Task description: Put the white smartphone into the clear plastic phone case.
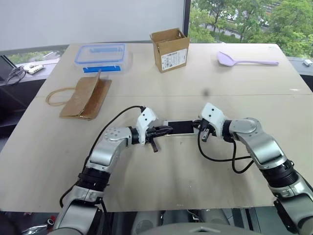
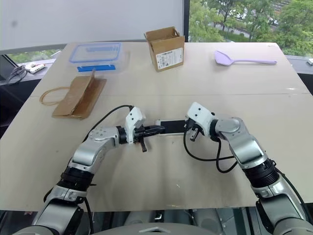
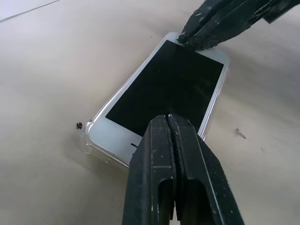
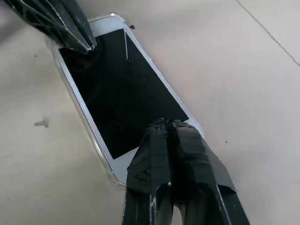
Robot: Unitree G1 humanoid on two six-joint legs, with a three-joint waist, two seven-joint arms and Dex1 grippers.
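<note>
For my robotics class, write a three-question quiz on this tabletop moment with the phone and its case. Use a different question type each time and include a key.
1. True or false: the white smartphone lies screen up in the clear plastic phone case.
2. The fingers of the left end effector and the right end effector are: A) both shut, B) both open, C) one of each.
3. Fill in: the end effectors sit over opposite ____ of the phone.

Key: 1 true; 2 A; 3 ends.

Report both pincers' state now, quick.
Left pincer: shut, holding nothing, tips over the white smartphone.
Right pincer: shut, holding nothing, over its other end.
</note>
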